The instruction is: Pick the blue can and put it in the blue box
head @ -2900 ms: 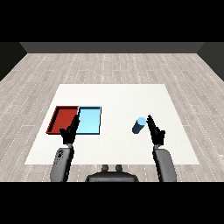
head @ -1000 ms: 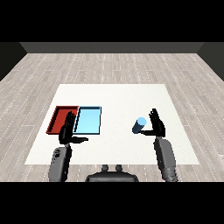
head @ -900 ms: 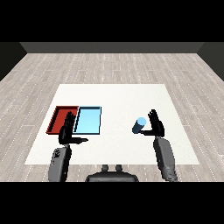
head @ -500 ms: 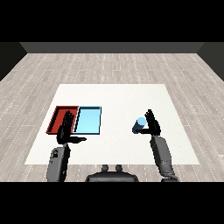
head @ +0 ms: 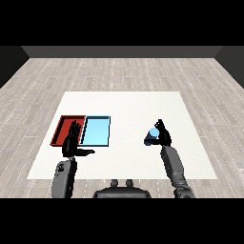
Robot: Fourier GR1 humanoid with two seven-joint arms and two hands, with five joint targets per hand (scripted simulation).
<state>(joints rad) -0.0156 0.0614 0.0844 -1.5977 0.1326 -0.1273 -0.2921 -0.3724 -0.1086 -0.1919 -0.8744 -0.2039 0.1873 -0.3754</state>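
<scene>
Head view across the white table point(head: 124, 102), read from left to right. At the lower left, the left hand point(head: 71, 143) stands at the end of its grey forearm with the fingers straight and pointing away from the robot and the thumb spread out toward the right; it holds nothing. Its fingertips overlap the far right part of the red tray point(head: 62, 131), which lies just beyond and slightly to the left of this hand. The light blue tray point(head: 95, 131) lies just beyond and to the right of the same hand, side by side with the red tray, their long edges touching; the outstretched thumb reaches toward the near edge of the light blue tray, and nothing lies inside it. A bare stretch of table separates the trays from the right side of the scene. At the right, the right hand point(head: 163, 136) is raised at the end of its grey forearm, which runs back to the lower right corner; its fingers and thumb curl round the blue can point(head: 151, 137), which sits against the left side of this hand, on the side facing the trays. The can is well apart from the light blue tray; whether its base touches the table cannot be told from this view
</scene>
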